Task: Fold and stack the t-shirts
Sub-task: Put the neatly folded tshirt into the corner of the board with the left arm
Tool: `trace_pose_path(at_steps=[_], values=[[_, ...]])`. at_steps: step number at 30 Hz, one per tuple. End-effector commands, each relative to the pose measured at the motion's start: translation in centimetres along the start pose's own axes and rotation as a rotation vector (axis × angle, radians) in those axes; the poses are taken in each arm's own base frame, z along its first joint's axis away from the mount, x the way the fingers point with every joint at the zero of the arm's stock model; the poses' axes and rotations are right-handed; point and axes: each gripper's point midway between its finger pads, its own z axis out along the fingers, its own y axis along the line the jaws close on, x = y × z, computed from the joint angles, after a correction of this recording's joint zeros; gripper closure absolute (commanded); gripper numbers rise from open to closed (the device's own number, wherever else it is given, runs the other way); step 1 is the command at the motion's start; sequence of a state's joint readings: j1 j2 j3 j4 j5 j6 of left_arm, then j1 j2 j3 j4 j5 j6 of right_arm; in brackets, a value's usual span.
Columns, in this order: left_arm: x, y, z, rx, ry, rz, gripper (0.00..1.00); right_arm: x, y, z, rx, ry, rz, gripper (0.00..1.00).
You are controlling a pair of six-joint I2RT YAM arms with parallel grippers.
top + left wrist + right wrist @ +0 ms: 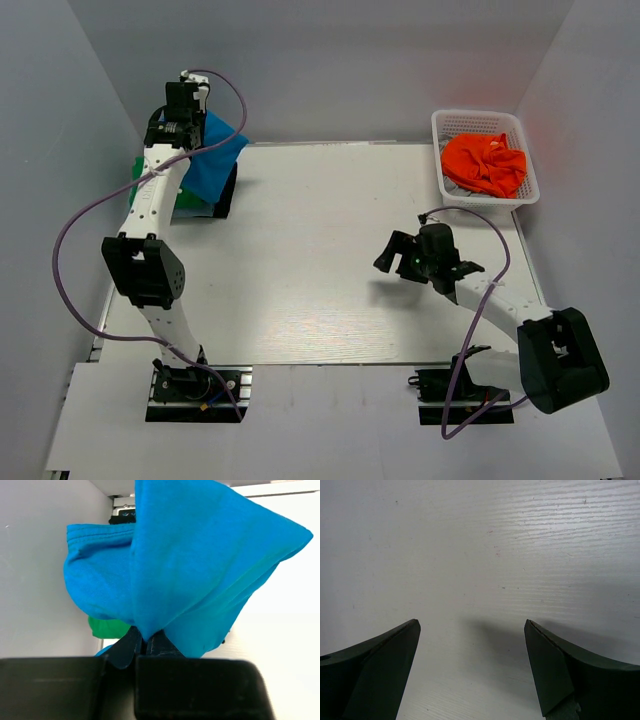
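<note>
Fabric fills the far left corner of the worktop (320, 300). The blue t-shirt (200, 570) hangs in soft, smooth folds from the left end effector (147, 639), whose dark fingers are pinched together on a gathered point of the cloth. Its stitched collar band curls out to the left. Beneath it, along the left edge near that corner, lies the green t-shirt (186, 201), with a dark t-shirt (228, 190) showing at its right side. The raised blue cloth and the left arm cover much of both.

Toward the right edge, the right end effector (472, 625) hovers over bare, faintly grained white worktop. Its two tapered black fingers are spread wide apart and hold nothing. At the far right corner a white plastic mesh basket (440, 125) holds the crumpled orange t-shirt (485, 165).
</note>
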State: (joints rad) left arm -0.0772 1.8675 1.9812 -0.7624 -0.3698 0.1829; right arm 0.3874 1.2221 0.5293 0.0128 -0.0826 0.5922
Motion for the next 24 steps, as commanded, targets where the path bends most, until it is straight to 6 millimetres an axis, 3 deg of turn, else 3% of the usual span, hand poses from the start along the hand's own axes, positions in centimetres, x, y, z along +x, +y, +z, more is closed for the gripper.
trace_pose_path(at_steps=[1, 6, 15, 20, 24], values=[[-3.5, 4.2, -3.2, -0.090, -0.122, -0.077, 1.00, -2.1, 0.9, -0.1, 0.000, -0.043, -0.027, 0.10], [-4.1, 6.2, -1.8, -0.131, -0.133, -0.084, 1.00, -2.3, 1.1, 0.2, -0.003, -0.040, -0.028, 0.10], [-0.2, 7.0, 4.6, -0.131, -0.023, -0.061, 1.00, -1.9, 0.9, 1.1, 0.015, 0.012, -0.031, 0.10], [1.8, 7.6, 7.0, -0.139, 0.031, -0.062, 1.00, -2.4, 0.8, 1.6, 0.039, 0.022, -0.038, 0.10], [2.8, 9.3, 8.4, -0.186, 0.051, -0.078, 1.00, -2.7, 1.0, 1.8, 0.033, 0.025, -0.040, 0.10]])
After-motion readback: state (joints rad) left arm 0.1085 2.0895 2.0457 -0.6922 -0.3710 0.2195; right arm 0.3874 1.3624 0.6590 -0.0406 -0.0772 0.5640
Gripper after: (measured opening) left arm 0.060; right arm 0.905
